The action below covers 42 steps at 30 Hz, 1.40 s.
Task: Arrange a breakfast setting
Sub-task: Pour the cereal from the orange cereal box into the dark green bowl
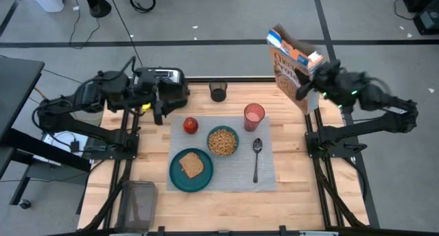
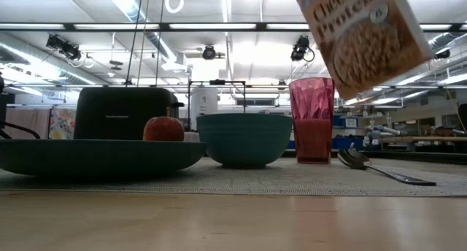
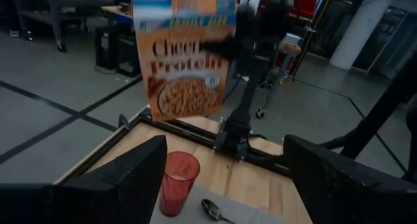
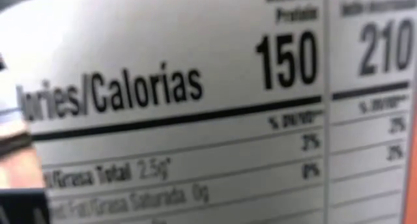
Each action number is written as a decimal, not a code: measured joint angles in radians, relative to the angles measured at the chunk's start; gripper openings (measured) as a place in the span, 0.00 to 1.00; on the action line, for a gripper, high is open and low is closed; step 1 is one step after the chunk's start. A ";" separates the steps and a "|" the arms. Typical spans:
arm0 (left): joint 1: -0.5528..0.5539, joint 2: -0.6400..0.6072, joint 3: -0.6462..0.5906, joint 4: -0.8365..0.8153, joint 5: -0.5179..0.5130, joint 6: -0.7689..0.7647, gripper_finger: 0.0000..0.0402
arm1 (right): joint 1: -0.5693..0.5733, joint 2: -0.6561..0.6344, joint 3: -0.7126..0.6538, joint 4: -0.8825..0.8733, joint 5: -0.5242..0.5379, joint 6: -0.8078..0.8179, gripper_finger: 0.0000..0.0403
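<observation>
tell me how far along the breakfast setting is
Mostly laid out: the placemat carries the plate with toast, the apple, the bowl filled with cereal, the pink cup and the spoon. In hand: the right hand holds the Cheerios box tilted in the air. Left: setting the box down. The left hand waits open by the toaster.

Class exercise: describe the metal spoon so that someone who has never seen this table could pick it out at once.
Start from the grey ribbed placemat in the middle of the wooden table. Along the mat's right side, below the pink cup and right of the cereal-filled teal bowl, lies the metal spoon, bowl end toward the cup. It is the only thin, shiny, silver thing on the mat.
</observation>
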 joint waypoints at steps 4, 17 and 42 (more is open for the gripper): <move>0.000 -0.009 0.000 -0.003 -0.006 0.001 0.78 | 0.000 -0.030 -0.185 0.112 0.117 0.045 0.45; 0.000 -0.005 0.000 -0.035 -0.005 -0.034 0.78 | -0.145 -0.082 -0.661 0.776 0.220 -0.040 0.44; -0.019 -0.005 -0.002 -0.097 -0.005 -0.031 0.78 | -0.411 -0.047 -0.526 0.281 -0.050 0.262 0.70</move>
